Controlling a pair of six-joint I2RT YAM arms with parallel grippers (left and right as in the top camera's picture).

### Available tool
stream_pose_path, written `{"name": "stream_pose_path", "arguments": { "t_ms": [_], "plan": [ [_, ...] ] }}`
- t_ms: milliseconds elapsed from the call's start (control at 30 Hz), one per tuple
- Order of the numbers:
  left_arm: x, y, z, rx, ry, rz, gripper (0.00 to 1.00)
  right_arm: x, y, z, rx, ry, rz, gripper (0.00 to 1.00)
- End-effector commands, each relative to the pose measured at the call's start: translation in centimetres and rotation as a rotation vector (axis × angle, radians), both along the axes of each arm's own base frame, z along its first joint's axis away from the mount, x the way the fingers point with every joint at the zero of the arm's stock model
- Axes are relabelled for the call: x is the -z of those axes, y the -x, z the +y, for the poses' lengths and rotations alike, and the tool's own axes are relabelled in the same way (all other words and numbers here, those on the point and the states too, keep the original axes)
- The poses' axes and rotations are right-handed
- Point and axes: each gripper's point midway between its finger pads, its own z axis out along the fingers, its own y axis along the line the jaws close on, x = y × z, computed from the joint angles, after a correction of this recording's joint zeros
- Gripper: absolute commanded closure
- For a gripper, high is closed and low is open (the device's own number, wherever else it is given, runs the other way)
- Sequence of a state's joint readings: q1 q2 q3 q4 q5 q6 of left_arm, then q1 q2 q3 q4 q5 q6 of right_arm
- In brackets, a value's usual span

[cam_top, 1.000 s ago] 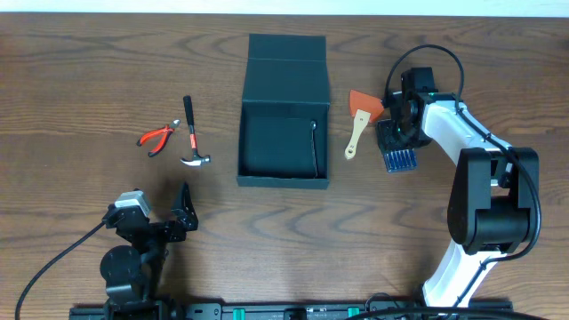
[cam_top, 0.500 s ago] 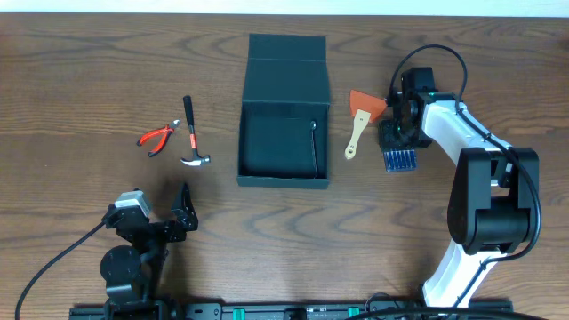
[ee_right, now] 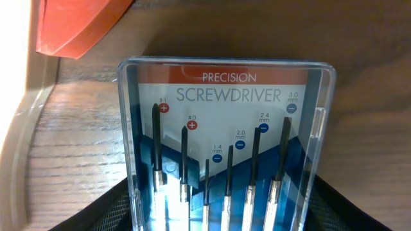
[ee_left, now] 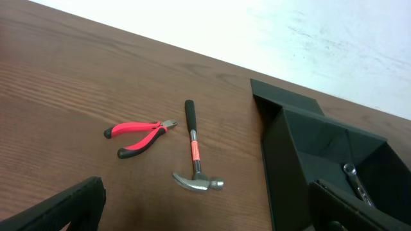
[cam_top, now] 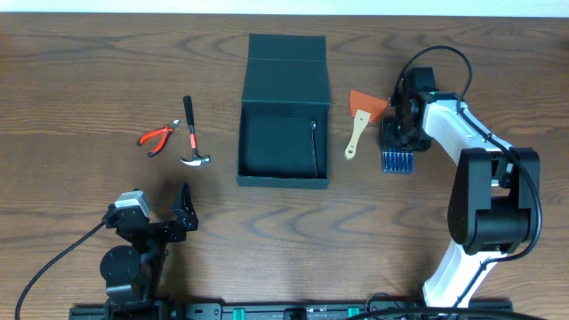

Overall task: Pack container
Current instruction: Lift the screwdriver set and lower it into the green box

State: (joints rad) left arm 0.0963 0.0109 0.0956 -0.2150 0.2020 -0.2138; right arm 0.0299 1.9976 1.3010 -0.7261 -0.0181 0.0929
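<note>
The container (cam_top: 283,181) is a dark teal-black box with its flap lid folded back, in the middle of the table; it also shows in the left wrist view (ee_left: 302,147). A metal wrench (cam_top: 316,147) lies inside it. My right gripper (cam_top: 400,135) is to the right of the box, with its fingers closed on the sides of a clear precision screwdriver case (cam_top: 396,160). In the right wrist view the case (ee_right: 225,128) fills the space between the fingers (ee_right: 225,218). My left gripper (cam_top: 183,213) is open and empty near the front left, its fingers (ee_left: 205,212) wide apart.
A hammer (cam_top: 191,133) and red pliers (cam_top: 156,138) lie left of the box, also in the left wrist view: hammer (ee_left: 194,151), pliers (ee_left: 138,133). A scraper (cam_top: 360,124) with an orange blade (ee_right: 77,25) lies between the box and the screwdriver case.
My right gripper has shifted slightly and the screwdriver case has turned a little straighter. The left arm has not moved.
</note>
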Motion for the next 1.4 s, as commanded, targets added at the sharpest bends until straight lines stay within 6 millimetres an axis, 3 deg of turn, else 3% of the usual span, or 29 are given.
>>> {"name": "stream_pose_path", "arguments": {
  "t_ms": [0, 333, 567, 733, 967, 1100, 1300, 1367],
  "plan": [
    [1.3, 0.0, 0.3, -0.017, 0.005, 0.026, 0.02, -0.7, -0.1, 1.5, 0.061, -0.109, 0.016, 0.54],
    [1.3, 0.0, 0.3, -0.017, 0.005, 0.026, 0.02, -5.9, -2.3, 2.8, 0.069, -0.183, -0.016, 0.59],
    [1.3, 0.0, 0.3, -0.017, 0.005, 0.026, 0.02, -11.2, -4.2, 5.8, 0.025, -0.354, -0.069, 0.63],
    [1.3, 0.0, 0.3, -0.017, 0.005, 0.026, 0.02, -15.1, -5.3, 9.3, -0.018, -0.472, -0.120, 0.64],
    [1.3, 0.0, 0.3, -0.017, 0.005, 0.026, 0.02, -18.9, -4.6, 17.7, -0.162, -0.541, -0.162, 0.65],
    [1.3, 0.0, 0.3, -0.017, 0.005, 0.026, 0.02, -19.2, -3.2, 22.5, -0.186, -0.540, -0.153, 0.65],
    [1.3, 0.0, 0.3, -0.017, 0.005, 0.026, 0.02, -17.1, -0.4, 26.2, -0.157, -0.328, -0.167, 0.62],
    [1.3, 0.0, 0.3, -0.017, 0.005, 0.026, 0.02, -16.1, 0.5, 26.4, -0.121, -0.239, -0.178, 0.60]
  ]
}}
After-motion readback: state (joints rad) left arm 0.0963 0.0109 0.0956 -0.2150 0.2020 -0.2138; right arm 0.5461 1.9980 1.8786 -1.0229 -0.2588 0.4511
